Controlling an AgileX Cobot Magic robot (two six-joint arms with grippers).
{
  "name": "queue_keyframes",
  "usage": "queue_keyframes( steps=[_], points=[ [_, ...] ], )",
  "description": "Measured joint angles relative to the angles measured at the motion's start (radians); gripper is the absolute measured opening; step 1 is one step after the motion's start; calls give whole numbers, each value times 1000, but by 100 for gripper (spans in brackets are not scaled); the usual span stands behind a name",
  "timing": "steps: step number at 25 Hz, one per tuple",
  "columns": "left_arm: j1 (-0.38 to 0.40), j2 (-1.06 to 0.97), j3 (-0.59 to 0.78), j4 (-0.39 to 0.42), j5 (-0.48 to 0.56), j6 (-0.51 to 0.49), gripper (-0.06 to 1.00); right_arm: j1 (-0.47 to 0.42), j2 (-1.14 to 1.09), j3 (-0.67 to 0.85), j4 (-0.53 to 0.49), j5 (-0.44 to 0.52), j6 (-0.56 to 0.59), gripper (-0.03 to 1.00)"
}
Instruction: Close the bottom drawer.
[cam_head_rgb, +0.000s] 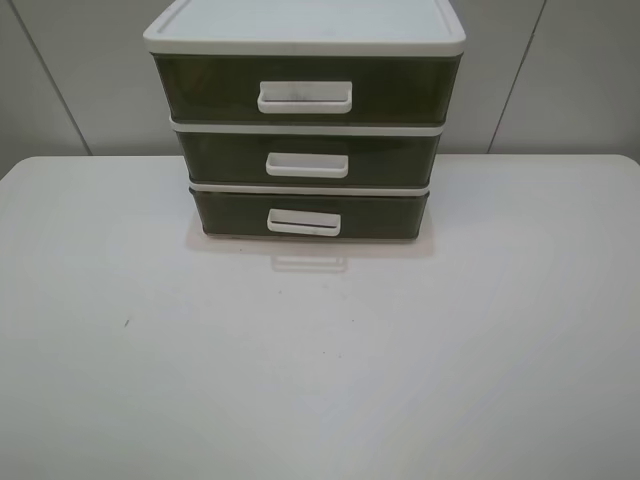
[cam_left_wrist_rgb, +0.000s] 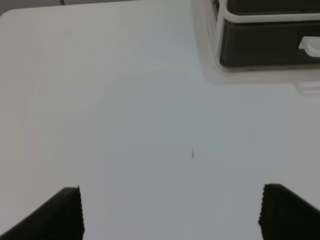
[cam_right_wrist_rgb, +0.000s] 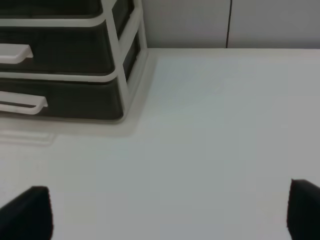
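**A:** From the high camera, you see the cabinet (cam_head_rgb: 305, 120) standing at the far middle of the white table (cam_head_rgb: 320, 380), handles turned toward you so either arm can reach them. The bottom drawer (cam_head_rgb: 310, 214) is the lowest tier, smoky brown with a white loop handle (cam_head_rgb: 304, 222). Its front looks close to flush with the frame; I judge it shut or nearly so, but you cannot be sure from this angle. Neither arm shows here.

**B:** And the left wrist?

**A:** The left gripper (cam_left_wrist_rgb: 172, 212) hangs over bare table, fingers wide apart, holding nothing. You catch only a corner of the bottom drawer (cam_left_wrist_rgb: 265, 50), well apart from the fingers. The arm sits back, near you and left of the cabinet.

**B:** The right wrist?

**A:** Same posture: the right gripper (cam_right_wrist_rgb: 170, 212) has its fingers spread and empty, and it hangs over the table. The bottom drawer (cam_right_wrist_rgb: 75, 100) appears dark and translucent, its handle (cam_right_wrist_rgb: 22, 104) jutting forward, far from the fingers. Here the front seems level with the drawer above.
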Motion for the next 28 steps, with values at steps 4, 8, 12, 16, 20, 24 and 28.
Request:
queue_keyframes(
  steps=[4,8,12,16,20,24,28],
  points=[
    [0,0,0,0,0,0,72,4,0,0,-9,-4,0,82],
    [0,0,0,2,0,0,72,4,0,0,-9,-6,0,82],
    [0,0,0,2,0,0,72,4,0,0,-9,-6,2,82],
    [0,0,0,2,0,0,72,4,0,0,-9,-6,2,82],
    [0,0,0,2,0,0,72,-23,0,0,-9,-6,2,82],
    [0,0,0,2,0,0,72,-80,0,0,-9,-6,1,82],
    [0,0,0,2,0,0,72,-81,0,0,-9,-6,0,82]
  ],
)
